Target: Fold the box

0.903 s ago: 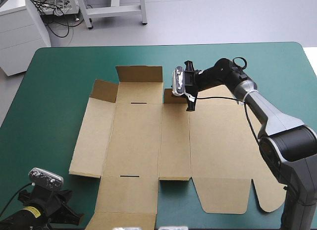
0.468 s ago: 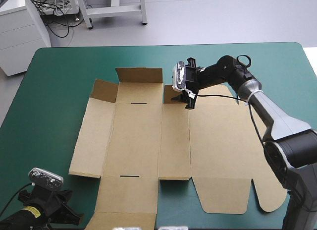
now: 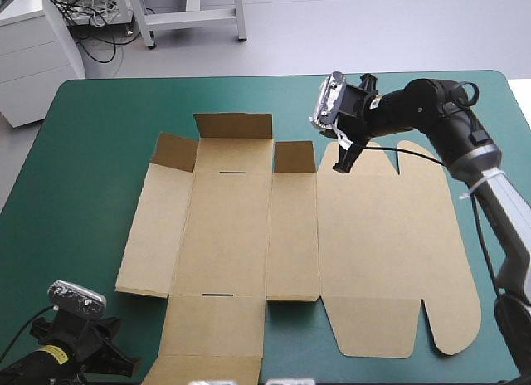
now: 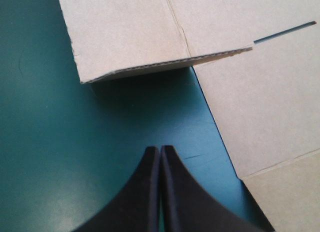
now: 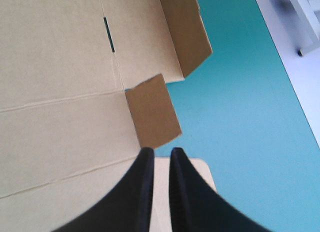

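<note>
**Inspector:** Start at the left. Status of the left gripper (image 4: 160, 151)?

**Assessor:** Clenched, fingers meeting in 1 point, grasping nothing. It sits low over the bare teal-green cover at the near left corner of the desk (image 3: 83, 153). The box's left side panel (image 4: 130, 37) lies just ahead of it, apart from it.

**Inspector:** And the box (image 3: 224, 236)?

**Assessor:** It is a cut brown sheet lying across the middle of the desk, mostly flat. 3 flaps along its far edge stand raised. The near edge of the left side panel rides slightly off the cover.

**Inspector:** The right side?

**Assessor:** The right gripper (image 5: 160, 152) hangs over the box's far edge, just beside the small flap (image 5: 152, 112), which stands ahead of its tips. The fingers are all but closed, with a thin slit between them and no board in it.

**Inspector:** Handling assessment?

**Assessor:** In my judgement the board is light and stiff. It should bend only along its scored creases and will likely slide on the cover if pushed without bracing. Free flap edges and the lifted panel edge are the best places to take hold. Pinching mid-panel risks a dent or a false crease.
</note>
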Available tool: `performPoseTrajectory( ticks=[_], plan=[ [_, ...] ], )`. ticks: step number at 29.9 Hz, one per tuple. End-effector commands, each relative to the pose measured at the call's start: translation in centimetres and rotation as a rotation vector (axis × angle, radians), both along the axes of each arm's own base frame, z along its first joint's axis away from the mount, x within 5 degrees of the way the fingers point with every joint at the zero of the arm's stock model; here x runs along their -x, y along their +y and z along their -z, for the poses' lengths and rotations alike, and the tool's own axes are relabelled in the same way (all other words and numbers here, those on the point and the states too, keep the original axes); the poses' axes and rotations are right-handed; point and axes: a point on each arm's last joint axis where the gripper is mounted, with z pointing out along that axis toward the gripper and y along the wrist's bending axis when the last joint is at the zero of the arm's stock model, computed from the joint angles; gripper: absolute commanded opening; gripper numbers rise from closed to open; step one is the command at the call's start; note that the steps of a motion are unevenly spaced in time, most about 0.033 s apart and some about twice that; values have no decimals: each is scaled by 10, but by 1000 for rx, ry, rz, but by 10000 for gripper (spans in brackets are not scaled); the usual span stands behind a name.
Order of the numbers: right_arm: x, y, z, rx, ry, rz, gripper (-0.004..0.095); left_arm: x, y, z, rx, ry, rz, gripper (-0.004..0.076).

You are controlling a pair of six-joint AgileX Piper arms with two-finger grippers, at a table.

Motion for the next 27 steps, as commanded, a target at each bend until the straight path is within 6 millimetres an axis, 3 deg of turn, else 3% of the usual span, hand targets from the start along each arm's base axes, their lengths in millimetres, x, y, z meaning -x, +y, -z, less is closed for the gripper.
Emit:
performPoseTrajectory(
  ticks=[1, 10, 14, 19, 27],
  plan=[
    [27, -17, -42, -64, -55, 129, -12, -4, -1, -10, 28, -59, -7, -32],
    [63, -46, -58, -141, 132, 501, -12, -4, -2, -11, 30, -60, -6, -32],
    [79, -58, -65, -190, 120, 621, -12, 0, -2, -18, 26, -45, 4, -32],
    [108, -74, -66, -217, 79, 707, -12, 13, -2, -46, 19, -53, 27, -32],
    [157, -93, -33, -218, 103, 756, -12, 28, -3, -102, 82, -174, 8, -32]
  ],
)
